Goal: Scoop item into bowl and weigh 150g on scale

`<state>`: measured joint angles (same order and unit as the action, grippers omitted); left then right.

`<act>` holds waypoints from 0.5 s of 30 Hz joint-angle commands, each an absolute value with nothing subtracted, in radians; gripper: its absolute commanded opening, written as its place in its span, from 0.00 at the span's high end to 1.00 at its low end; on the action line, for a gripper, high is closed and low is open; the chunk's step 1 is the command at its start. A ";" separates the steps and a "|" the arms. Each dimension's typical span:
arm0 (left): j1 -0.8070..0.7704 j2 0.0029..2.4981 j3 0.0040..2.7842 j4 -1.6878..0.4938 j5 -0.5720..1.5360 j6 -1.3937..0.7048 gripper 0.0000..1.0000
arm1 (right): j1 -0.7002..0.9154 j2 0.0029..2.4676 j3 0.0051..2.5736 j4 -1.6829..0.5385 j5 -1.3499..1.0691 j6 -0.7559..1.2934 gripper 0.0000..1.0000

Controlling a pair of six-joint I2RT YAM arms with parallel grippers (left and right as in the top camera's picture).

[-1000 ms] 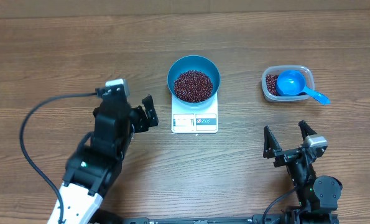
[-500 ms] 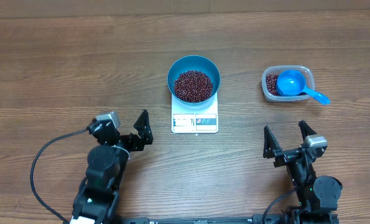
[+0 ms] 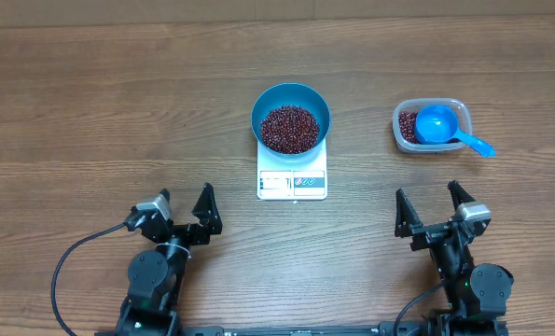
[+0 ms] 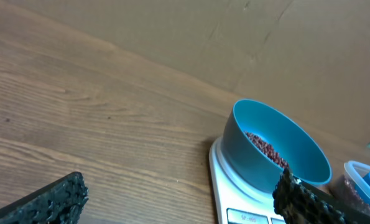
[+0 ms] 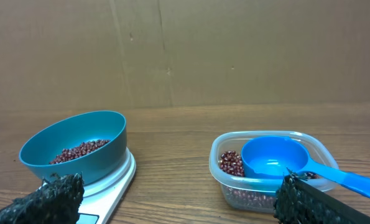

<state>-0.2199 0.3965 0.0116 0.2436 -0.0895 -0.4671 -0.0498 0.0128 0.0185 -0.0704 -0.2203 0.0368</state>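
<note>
A round, deep, bright blue bowl [image 3: 264, 105] is seen standing on a small white square kitchen scale [image 3: 292, 183]. Both are set near the middle of the wooden table [image 3: 90, 93], and the scale's display strip is turned towards the near edge. A heap of small dark red-brown beans [image 3: 290, 129] is held inside the bowl.

Towards the right edge, a clear rounded-rectangular plastic tub [image 3: 399, 138] is placed, with more beans in it. A small blue handled scoop [image 3: 436, 124] is laid in the tub, its handle projecting over the rim towards the right edge.

The left gripper [image 3: 186, 196] is positioned by the near edge, left of the scale. Its fingers are spread wide, with nothing between them. The right gripper [image 3: 427, 194] is positioned by the near edge, nearer than the tub, likewise spread wide and empty.
</note>
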 commanded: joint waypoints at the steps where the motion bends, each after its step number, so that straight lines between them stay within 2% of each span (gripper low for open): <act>1: -0.204 0.342 0.004 0.212 -0.088 -0.421 0.00 | -0.045 0.003 0.008 -0.065 -0.210 0.033 0.00; 15: -0.168 0.035 0.004 -0.070 -0.085 -0.173 0.00 | -0.045 0.003 0.008 -0.065 -0.210 0.033 0.00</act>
